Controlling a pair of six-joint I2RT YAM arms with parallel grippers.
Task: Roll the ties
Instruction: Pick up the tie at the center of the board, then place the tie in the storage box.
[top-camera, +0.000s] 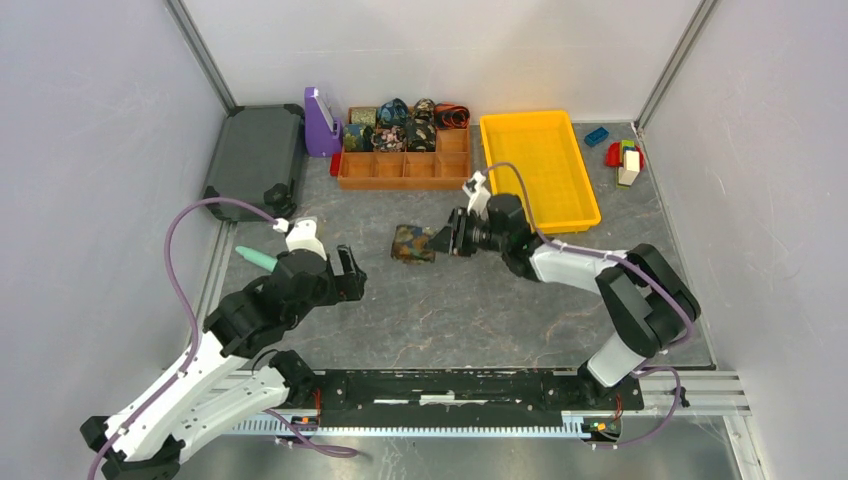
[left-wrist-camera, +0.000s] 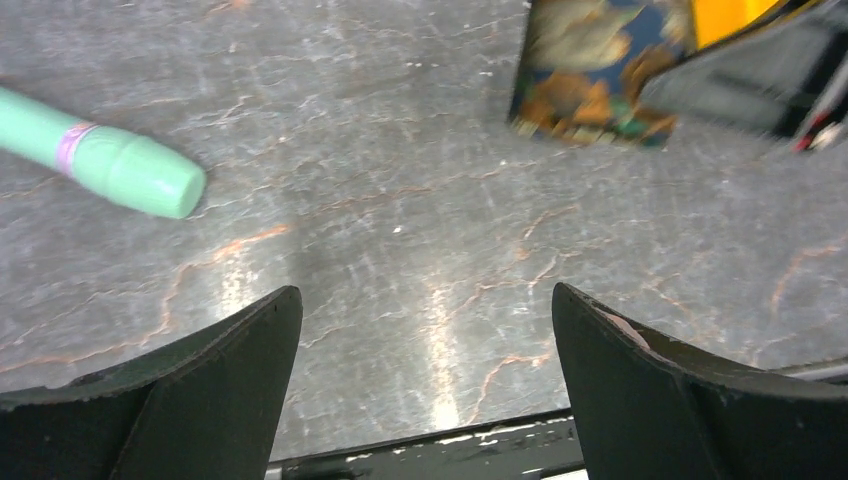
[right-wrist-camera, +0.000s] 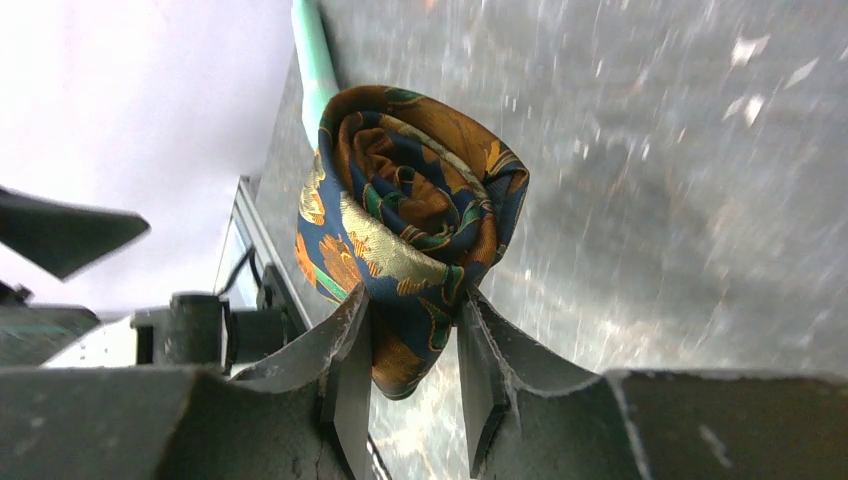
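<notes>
Okay, far left is a grey case (top-camera: 255, 160), then the teal stick (top-camera: 258, 259) lying flat on the bench (top-camera: 450, 320). Your left tool (top-camera: 348, 272) sits just right of the stick, jaws spread wide with nothing between them. Its wrist view shows bare bench in the gap.

Further back is a purple stand (top-camera: 320, 123) and, touching it, the organiser tray (top-camera: 405, 170). The tray's far compartments hold coiled ties (top-camera: 400, 125); its near row looks unfilled.

Mid-bench is the rolled tie (right-wrist-camera: 410, 215), a blue, gold and orange print. Your right tool (right-wrist-camera: 415, 370) is clamped on its lower edge, fingers nearly together with fabric pinched between. The spiral end faces the wrist camera, so the coil's axis runs along the tool, roughly left-right in the top view. The coil is held clear of the bench.

The tray lies beyond the coil, toward the far wall and slightly left. The right arm has the coil, so it's the nearer one for a drop-in.

Right of that are the yellow bin (top-camera: 540, 170) and the toy blocks (top-camera: 622, 155). No readable writing or brand anywhere.
</notes>
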